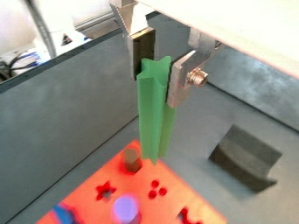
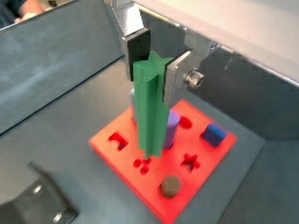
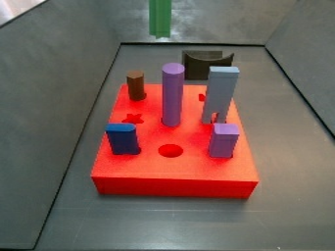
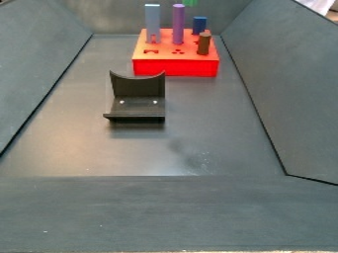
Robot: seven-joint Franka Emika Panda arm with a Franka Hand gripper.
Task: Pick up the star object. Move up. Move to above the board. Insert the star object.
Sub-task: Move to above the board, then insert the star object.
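Note:
The star object [image 1: 153, 114], a tall green rod with a star-shaped end, hangs upright between my gripper's [image 1: 158, 66] flat silver fingers, which are shut on its top. In both wrist views it hangs over the red board [image 1: 87, 179], and its lower end shows against the board's top face [image 2: 117, 140]. In a side view only the rod's lower end [image 3: 160, 18] shows, well above the board [image 3: 170, 175]; the gripper is out of that frame. The dark-red star hole [image 3: 131, 119] lies open near the board's left side.
On the board stand a purple cylinder [image 3: 171, 93], a grey-blue block [image 3: 222, 93], a brown peg [image 3: 136, 85], a blue peg [image 3: 121, 137] and a small purple peg [image 3: 222, 140]. A dark grey curved block [image 4: 134, 96] sits on the floor beside the board. Grey walls enclose the floor.

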